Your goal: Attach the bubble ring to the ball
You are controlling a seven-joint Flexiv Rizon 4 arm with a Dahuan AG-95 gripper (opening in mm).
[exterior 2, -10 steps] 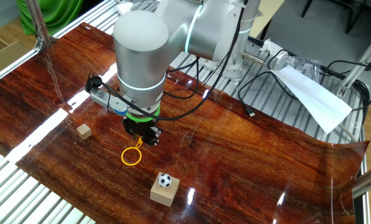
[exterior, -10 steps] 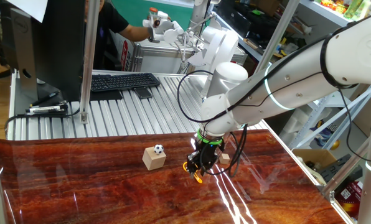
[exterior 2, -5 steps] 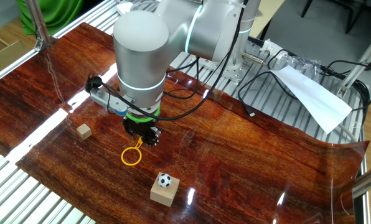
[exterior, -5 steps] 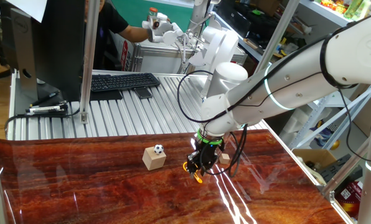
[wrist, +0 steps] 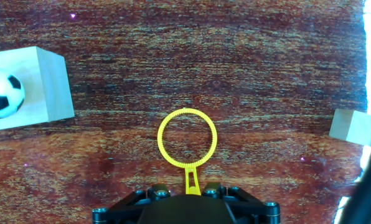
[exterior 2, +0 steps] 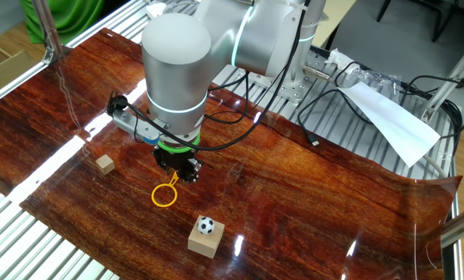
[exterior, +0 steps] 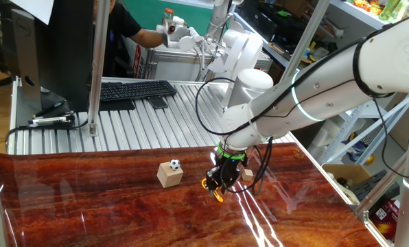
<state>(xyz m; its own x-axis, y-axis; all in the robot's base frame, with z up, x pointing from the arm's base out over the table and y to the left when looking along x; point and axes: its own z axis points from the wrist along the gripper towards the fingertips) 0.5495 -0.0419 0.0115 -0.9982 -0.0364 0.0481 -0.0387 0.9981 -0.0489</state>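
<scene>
In the hand view, from left to right: the ball (wrist: 2, 94) sits on top of a light wooden cube (wrist: 45, 81) at the left edge. In the middle the ring (wrist: 187, 138) lies flat on the bench (wrist: 266, 74), with its short handle going down between the jaws of the pincer (wrist: 190, 190). The pincer points straight down and is partly open around this handle. At the right edge stands a small tan cube (wrist: 355, 127). The ring is well apart from the ball and touches neither cube.
</scene>
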